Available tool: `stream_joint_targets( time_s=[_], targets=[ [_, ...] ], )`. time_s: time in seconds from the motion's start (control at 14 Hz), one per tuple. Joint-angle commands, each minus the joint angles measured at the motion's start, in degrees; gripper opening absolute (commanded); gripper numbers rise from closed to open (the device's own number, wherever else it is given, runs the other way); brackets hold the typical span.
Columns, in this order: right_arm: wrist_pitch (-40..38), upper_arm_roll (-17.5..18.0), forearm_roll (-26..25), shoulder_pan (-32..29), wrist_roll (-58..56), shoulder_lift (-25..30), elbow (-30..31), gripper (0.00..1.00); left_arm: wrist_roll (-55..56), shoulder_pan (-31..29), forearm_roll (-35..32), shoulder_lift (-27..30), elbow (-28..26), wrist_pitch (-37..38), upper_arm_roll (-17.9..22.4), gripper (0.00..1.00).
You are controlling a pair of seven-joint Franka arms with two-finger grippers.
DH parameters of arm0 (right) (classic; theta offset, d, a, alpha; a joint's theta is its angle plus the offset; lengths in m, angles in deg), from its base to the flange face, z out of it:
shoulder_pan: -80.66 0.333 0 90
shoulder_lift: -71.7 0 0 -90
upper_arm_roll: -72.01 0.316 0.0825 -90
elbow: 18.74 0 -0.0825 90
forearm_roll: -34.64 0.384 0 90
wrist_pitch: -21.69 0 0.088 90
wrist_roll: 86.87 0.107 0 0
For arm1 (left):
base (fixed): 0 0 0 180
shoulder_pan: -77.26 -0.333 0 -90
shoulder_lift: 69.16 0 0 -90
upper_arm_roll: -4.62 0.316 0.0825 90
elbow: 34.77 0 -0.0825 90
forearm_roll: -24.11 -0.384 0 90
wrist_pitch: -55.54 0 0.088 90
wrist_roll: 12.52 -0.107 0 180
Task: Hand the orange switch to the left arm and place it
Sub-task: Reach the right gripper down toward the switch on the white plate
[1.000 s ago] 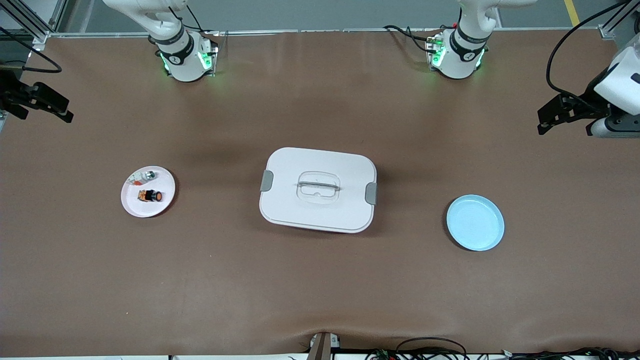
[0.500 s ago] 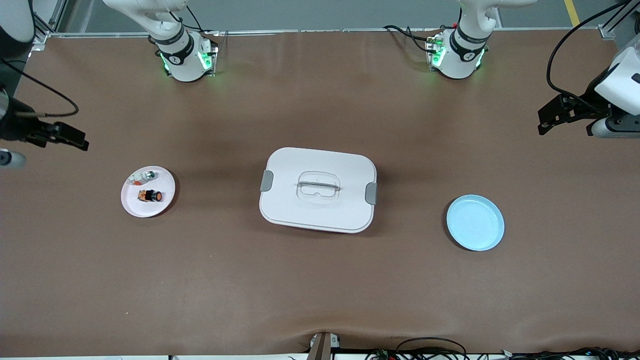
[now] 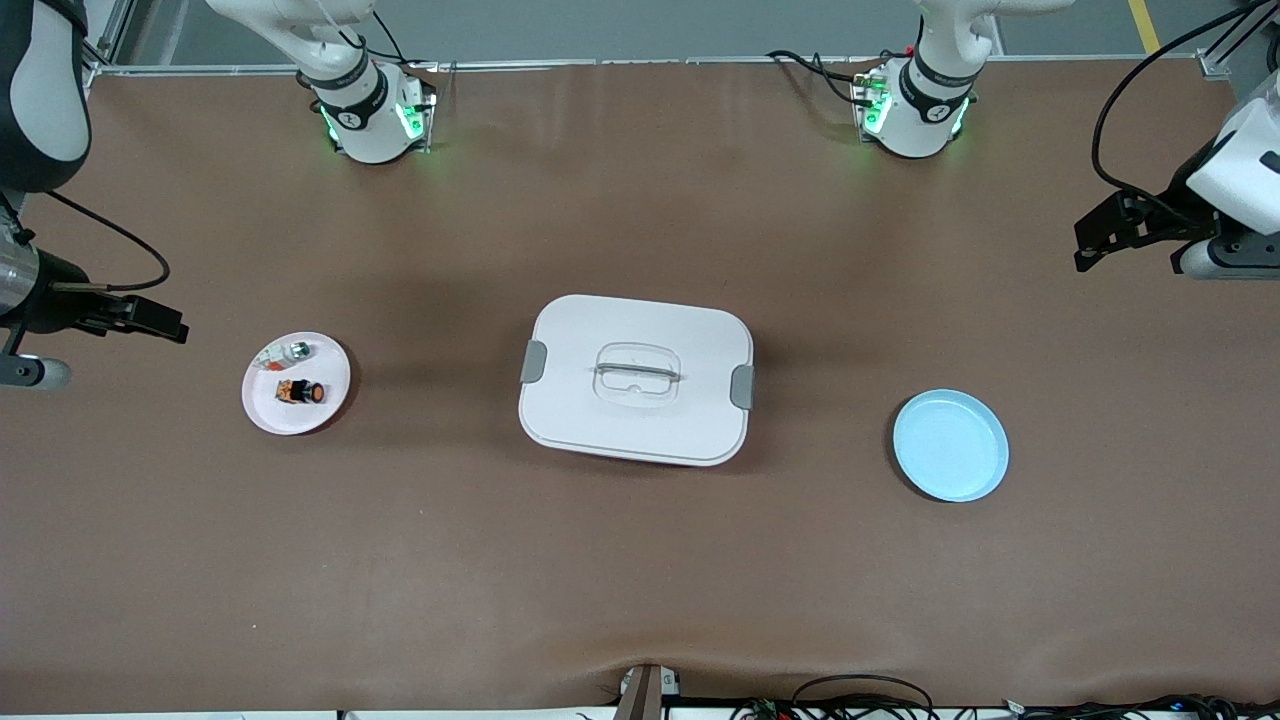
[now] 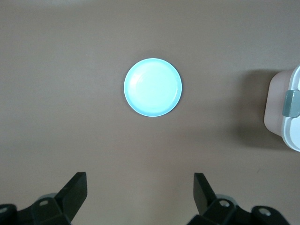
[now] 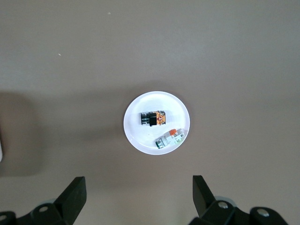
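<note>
The orange switch (image 3: 301, 392) lies on its side on a small pink plate (image 3: 268, 410) toward the right arm's end of the table; it also shows in the right wrist view (image 5: 153, 118). The white box (image 3: 636, 379) with grey latches sits mid-table. My right gripper (image 3: 150, 319) is open and empty, high over the table beside the pink plate (image 5: 133, 136). My left gripper (image 3: 1100, 240) is open and empty, high over the left arm's end, above a blue plate (image 4: 153, 87).
A small silver-and-clear part with a red bit (image 3: 290, 351) shares the pink plate, also seen in the right wrist view (image 5: 169, 138). The empty blue plate (image 3: 950, 445) lies toward the left arm's end. The box's edge (image 4: 287, 112) shows in the left wrist view.
My right gripper has swung in from the table's edge toward the pink plate. The left gripper has barely moved. The switch and box stay put.
</note>
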Motion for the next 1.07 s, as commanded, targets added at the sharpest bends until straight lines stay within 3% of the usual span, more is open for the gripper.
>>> stream_joint_targets(
  time_s=[0.0,0.36,0.71,1.0],
  targets=[
    [4.8,0.5,3.2,-1.9,-4.8,-0.2,5.7,1.00,-1.0,-0.2,0.5,-0.5,1.1,0.2,0.0,1.00],
    [13.2,0.6,4.0,-4.8,-15.0,-4.5,10.9,1.00,-1.0,-0.1,0.5,-0.6,1.0,0.2,0.0,1.00],
    [27.9,0.6,4.0,-4.8,-16.3,-6.8,20.6,1.00,-1.0,-0.1,0.6,-0.7,1.0,0.1,0.0,1.00],
    [33.2,0.6,5.2,-5.0,-16.0,-9.8,23.8,1.00,-1.0,0.0,0.6,-1.0,1.0,0.1,0.0,1.00]
  ],
)
